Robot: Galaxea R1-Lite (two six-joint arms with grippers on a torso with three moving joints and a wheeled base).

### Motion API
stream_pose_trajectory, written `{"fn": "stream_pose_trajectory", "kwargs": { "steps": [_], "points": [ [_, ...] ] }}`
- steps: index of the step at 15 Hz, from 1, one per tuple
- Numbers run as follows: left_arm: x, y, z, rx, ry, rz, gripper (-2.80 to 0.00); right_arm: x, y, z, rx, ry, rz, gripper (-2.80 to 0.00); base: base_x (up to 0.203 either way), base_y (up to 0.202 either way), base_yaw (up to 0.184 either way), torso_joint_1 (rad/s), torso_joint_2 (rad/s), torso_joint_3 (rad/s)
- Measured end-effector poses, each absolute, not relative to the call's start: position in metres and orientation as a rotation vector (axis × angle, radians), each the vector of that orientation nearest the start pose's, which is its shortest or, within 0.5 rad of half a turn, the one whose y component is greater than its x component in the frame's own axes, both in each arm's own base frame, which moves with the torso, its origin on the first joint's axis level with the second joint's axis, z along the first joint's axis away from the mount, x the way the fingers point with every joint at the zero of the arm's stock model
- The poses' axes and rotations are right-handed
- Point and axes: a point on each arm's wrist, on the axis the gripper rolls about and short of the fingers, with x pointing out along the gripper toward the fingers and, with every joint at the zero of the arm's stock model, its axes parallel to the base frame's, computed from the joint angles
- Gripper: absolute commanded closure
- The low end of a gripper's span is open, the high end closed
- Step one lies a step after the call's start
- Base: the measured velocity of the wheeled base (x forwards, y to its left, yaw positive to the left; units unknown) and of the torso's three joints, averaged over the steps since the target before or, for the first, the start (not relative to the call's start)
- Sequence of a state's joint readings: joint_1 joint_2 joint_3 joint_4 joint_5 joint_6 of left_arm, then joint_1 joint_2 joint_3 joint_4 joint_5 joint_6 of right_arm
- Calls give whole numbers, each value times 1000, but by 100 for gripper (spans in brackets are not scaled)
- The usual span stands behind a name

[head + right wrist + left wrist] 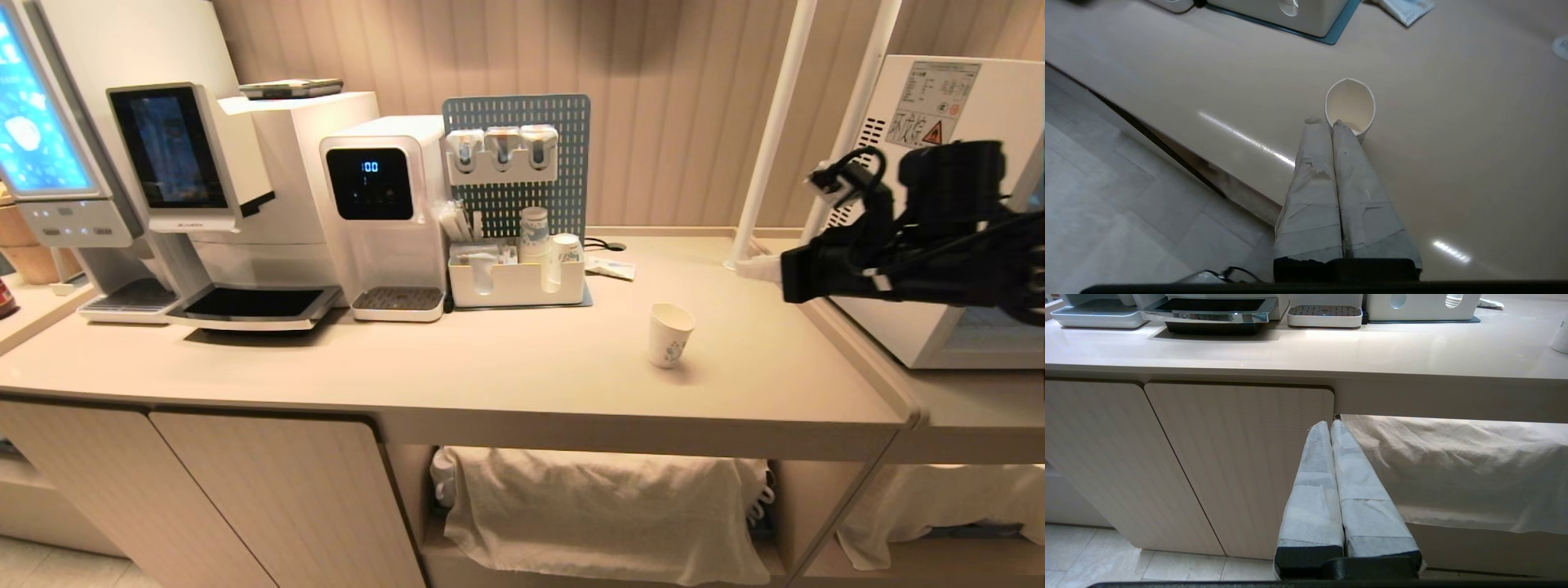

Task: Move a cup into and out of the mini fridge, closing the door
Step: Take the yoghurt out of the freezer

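The cup (670, 334) stands upright on the counter (506, 359) at centre-right of the head view, mouth up, long axis near vertical, leaning slightly. It looks empty. The right gripper (1327, 121), fingers pressed together and empty, hangs to the right of it; for a clean grasp it should open wide and straddle the cup's wall before closing. The mini fridge (955, 212) fills the right edge. The left gripper (1329, 424) is closed, parked below the counter.

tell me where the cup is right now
The cup stands upright on the counter, right of centre in the head view, in front of the white organiser tray, untouched.
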State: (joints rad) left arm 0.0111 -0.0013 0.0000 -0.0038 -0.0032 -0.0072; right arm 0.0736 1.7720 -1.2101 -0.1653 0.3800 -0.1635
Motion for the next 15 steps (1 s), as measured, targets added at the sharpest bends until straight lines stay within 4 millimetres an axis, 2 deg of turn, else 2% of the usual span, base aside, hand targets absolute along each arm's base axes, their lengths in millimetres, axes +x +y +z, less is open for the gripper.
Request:
{"fn": "stream_pose_trajectory", "kwargs": {
  "steps": [4,6,7,9,11,13,15],
  "points": [
    [-23,0,76,-7,-5,8,0,239,17,280,-121,422,366,0,0,0,0,0,0,0],
    [-23,0,76,-7,-5,8,0,185,12,286,-136,446,278,0,0,0,0,0,0,0],
    [-23,0,76,-7,-5,8,0,156,10,281,-140,455,247,0,0,0,0,0,0,0],
    [-23,0,76,-8,-4,7,0,102,7,257,-145,460,215,0,0,0,0,0,0,0],
    [-23,0,76,-7,-4,8,0,57,5,216,-148,465,209,0,0,0,0,0,0,0],
    [-23,0,76,-7,-5,8,0,24,4,170,-145,451,202,0,0,0,0,0,0,0],
    [-23,0,76,-7,-5,8,0,2,3,132,-139,398,182,0,0,0,0,0,0,0]
  ]
}}
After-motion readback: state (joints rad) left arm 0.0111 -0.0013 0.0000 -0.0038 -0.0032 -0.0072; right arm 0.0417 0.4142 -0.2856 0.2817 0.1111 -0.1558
